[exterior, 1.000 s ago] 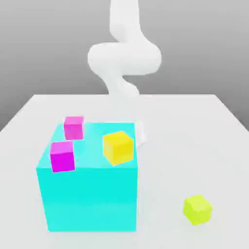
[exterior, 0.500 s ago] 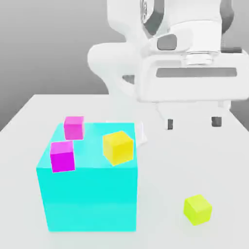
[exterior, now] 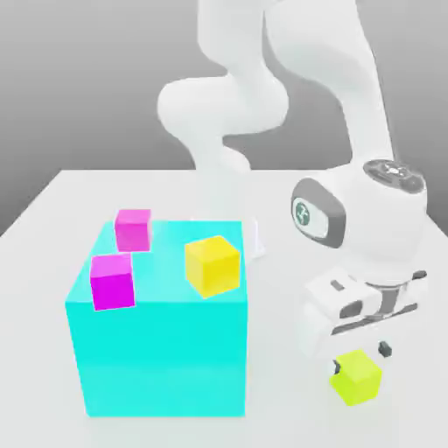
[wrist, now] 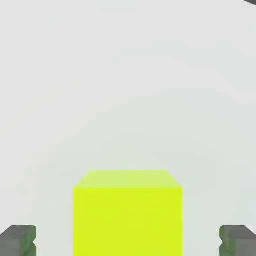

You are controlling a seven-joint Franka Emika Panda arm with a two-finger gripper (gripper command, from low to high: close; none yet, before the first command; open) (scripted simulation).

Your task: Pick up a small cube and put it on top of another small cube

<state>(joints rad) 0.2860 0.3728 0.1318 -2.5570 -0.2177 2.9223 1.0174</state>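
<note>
the white robot arm bends down over the white table (exterior: 289, 219) on the exterior view's right. its gripper (exterior: 360, 350) hangs right above the small lime cube (exterior: 356, 377), very close to it. the two dark fingertips (exterior: 383, 348) stand wide apart, and nothing is held between them.

the lime cube sits on the bare table, at the front on the exterior view's right, well apart from the big cyan block (exterior: 157, 341). it is turned a little, so one corner points to the front.

in the hand view the lime cube (wrist: 127, 215) sits between the two dark fingertips (wrist: 18, 240), with a gap of white table on each side (so the fingers are not touching it). the cube looks flat on the table (wrist: 125, 75).

the big cyan block stands on the exterior view's left. three small cubes rest on its top. a golden-yellow cube (exterior: 213, 264) sits near the block's right edge in the exterior view. one pink cube (exterior: 112, 281) sits at the front left corner, and another pink cube (exterior: 133, 229) sits behind it, near the back left corner. the three little cubes do not touch each other.
</note>
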